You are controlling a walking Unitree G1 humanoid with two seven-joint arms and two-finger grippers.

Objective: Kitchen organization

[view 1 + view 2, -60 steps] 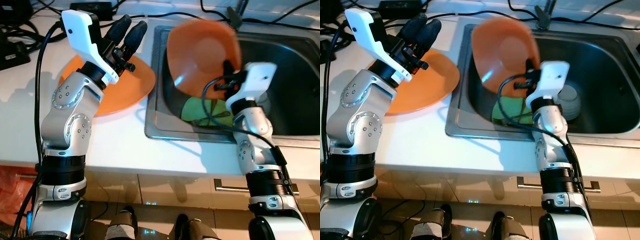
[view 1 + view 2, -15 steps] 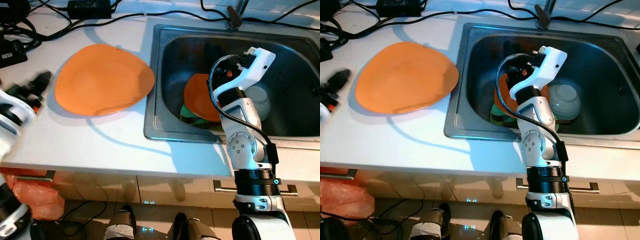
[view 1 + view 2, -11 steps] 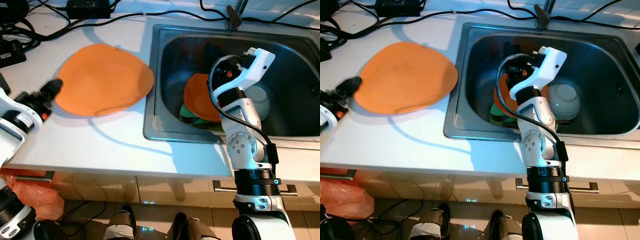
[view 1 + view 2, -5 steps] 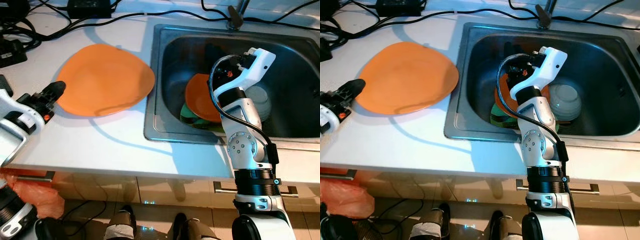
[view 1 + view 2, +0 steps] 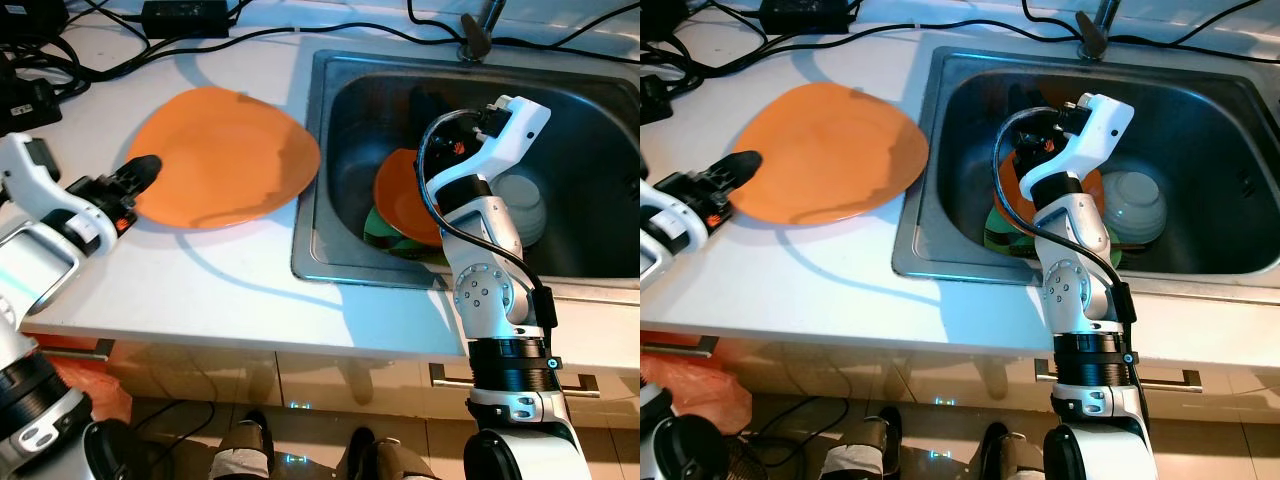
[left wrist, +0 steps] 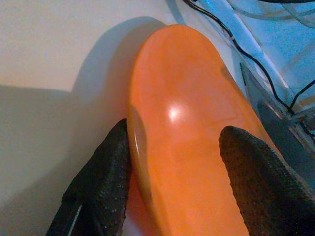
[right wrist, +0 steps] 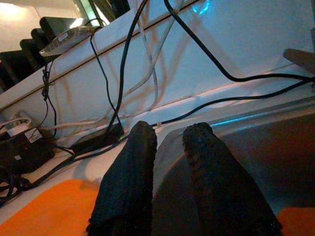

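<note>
Left gripper (image 6: 172,162), fingers spread wide and empty, straddles the near rim of the orange plate (image 5: 225,155) on the counter (image 5: 200,280): stiff, glossy, probably slippery, best pinched at that rim.

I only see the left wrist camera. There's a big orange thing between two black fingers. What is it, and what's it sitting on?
Observer: It's an orange plate lying flat on the white counter, just left of the sink.
Operator: Where's the other arm?
Observer: The right gripper is raised over the sink, with a small gap between its fingers and nothing in it.
Operator: What's in the sink?
Observer: A second orange plate lies on a green plate, beside a pale bowl.
</note>
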